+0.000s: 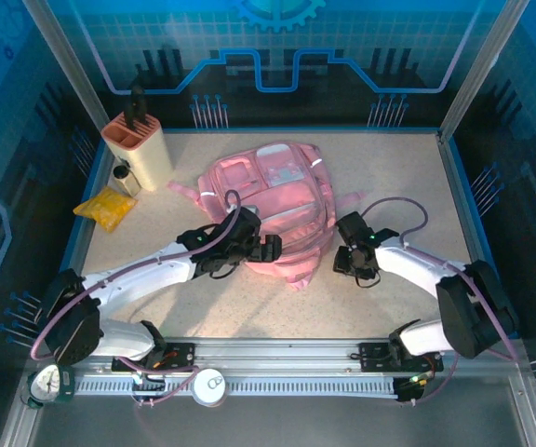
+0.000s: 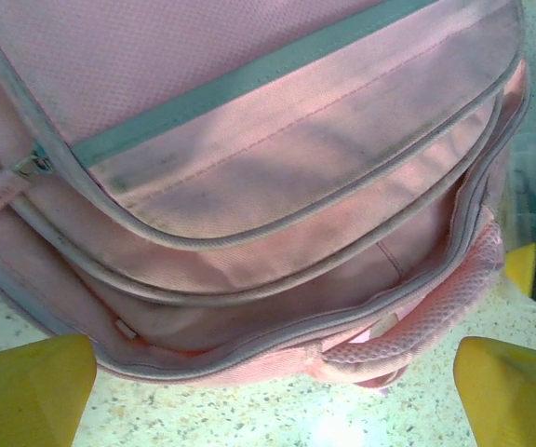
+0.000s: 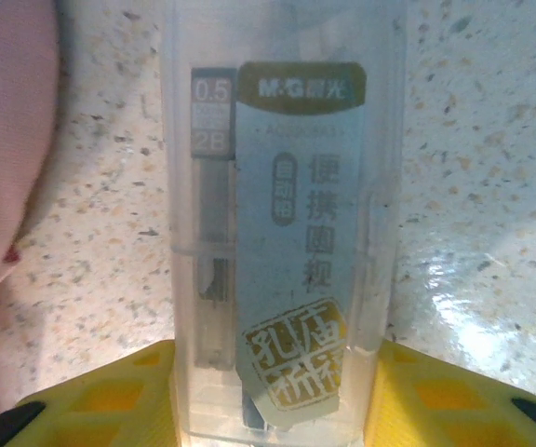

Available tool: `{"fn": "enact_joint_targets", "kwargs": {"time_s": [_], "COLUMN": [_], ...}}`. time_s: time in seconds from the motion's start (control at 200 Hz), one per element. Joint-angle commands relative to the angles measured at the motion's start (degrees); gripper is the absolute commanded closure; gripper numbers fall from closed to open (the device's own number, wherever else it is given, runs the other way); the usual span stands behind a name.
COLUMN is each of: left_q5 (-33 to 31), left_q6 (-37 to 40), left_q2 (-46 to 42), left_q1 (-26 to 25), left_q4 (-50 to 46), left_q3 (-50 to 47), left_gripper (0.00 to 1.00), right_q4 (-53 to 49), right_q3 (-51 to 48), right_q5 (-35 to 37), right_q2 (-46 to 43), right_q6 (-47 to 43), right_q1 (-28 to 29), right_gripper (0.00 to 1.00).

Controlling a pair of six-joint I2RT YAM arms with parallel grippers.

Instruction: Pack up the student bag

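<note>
Gripping translucent plastic pencil-lead case (image 3: 277,233) in right gripper (image 3: 273,377), on speckled table (image 3: 482,186) just beside large pink fabric backpack (image 1: 268,200), mid-table. Holding left gripper (image 2: 268,405) wide apart before open zip mouth (image 2: 277,312). Pick-up step, probably; next: lift, carry into opening.

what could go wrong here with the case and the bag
The right gripper grips only the near end of the smooth clear case, so it might tip or slip when lifted. The bag opens in only a narrow, sagging slit, and the open left gripper isn't holding it, so the case could catch on the rim.
</note>
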Motion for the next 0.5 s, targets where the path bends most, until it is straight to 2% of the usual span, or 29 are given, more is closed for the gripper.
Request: {"fn": "enact_joint_targets", "kwargs": {"time_s": [0.0,0.075,0.185,0.295,0.41,0.495], "left_q5": [-2.8,-4.6,-1.3,-7.2,-4.5,-8.5], "left_q6": [7.8,13.8,25.2,29.9,38.0,41.8], "left_q2": [-0.6,1.3,5.0,8.5,11.6,14.8], "left_q1": [1.5,1.6,1.3,1.1,0.8,0.4], "left_q4": [-2.7,-2.6,1.4,2.4,2.2,1.6], "left_q3": [3.1,4.8,5.4,7.4,9.4,10.8], "left_gripper": [0.01,0.01,0.01,0.01,0.01,0.02], "right_q4": [-2.5,-3.0,-4.7,-8.0,-10.1,-9.4], "right_q3": [0.8,0.6,1.5,4.4,6.8,6.9], "right_q5": [0.3,-0.9,-2.3,-3.1,-4.6,-5.5], "right_q2": [-4.8,-8.2,-12.5,-14.6,-15.1,-15.4], "right_q6": [-2.6,-3.9,-6.4,-9.1,-11.3,-12.0], "right_q1": [-0.9,-1.6,-1.9,-2.0,-2.3,-2.3], "right_gripper": [0.56,0.57,0.57,0.57,0.55,0.55]}}
